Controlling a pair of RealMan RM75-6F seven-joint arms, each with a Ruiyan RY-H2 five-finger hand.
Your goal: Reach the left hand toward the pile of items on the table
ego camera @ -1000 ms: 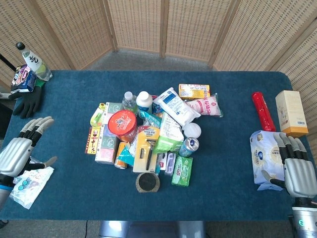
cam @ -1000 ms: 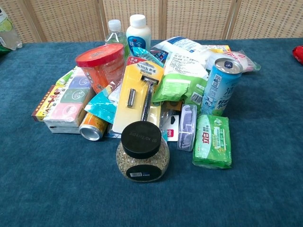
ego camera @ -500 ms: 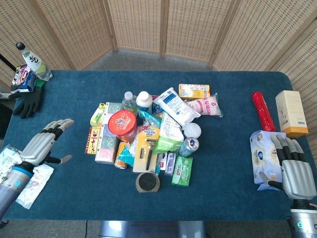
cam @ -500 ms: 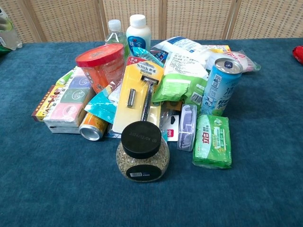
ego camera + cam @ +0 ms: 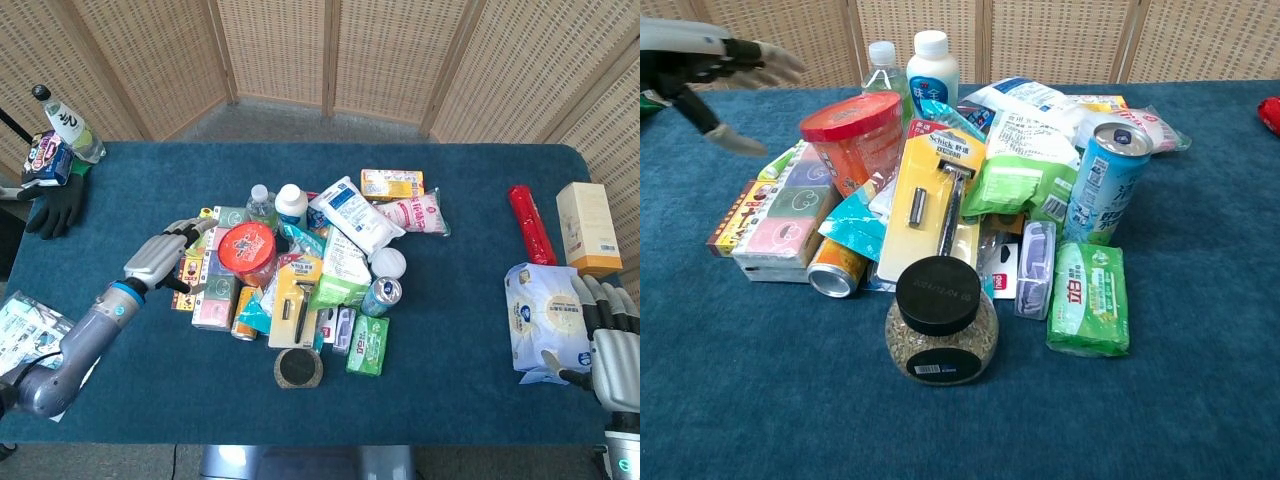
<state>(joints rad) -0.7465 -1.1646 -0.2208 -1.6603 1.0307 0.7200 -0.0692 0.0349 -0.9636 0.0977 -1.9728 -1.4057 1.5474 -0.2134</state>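
A pile of items [image 5: 300,265] lies in the middle of the blue table [image 5: 470,330]: a red tub [image 5: 247,249], a razor pack [image 5: 296,300], a blue can [image 5: 381,294], a black-lidded jar [image 5: 299,367], bottles, pouches and boxes. In the chest view the pile [image 5: 950,200] fills the centre, with the red tub [image 5: 852,138] at its left. My left hand [image 5: 163,257] hovers open at the pile's left edge, fingers spread over the flat boxes [image 5: 190,280]; the chest view shows the left hand [image 5: 710,65] at the upper left. My right hand [image 5: 612,345] is open at the table's right edge.
A white tissue pack [image 5: 545,315] lies beside my right hand, with a red tube [image 5: 530,222] and an orange-and-cream box [image 5: 588,228] behind it. At the far left are a bottle [image 5: 68,125], a black glove [image 5: 55,205] and a plastic bag [image 5: 25,330].
My left arm has swung from the table's left edge rightward to the pile's left side, entering the chest view. The right hand has drawn slightly back toward the table's edge.
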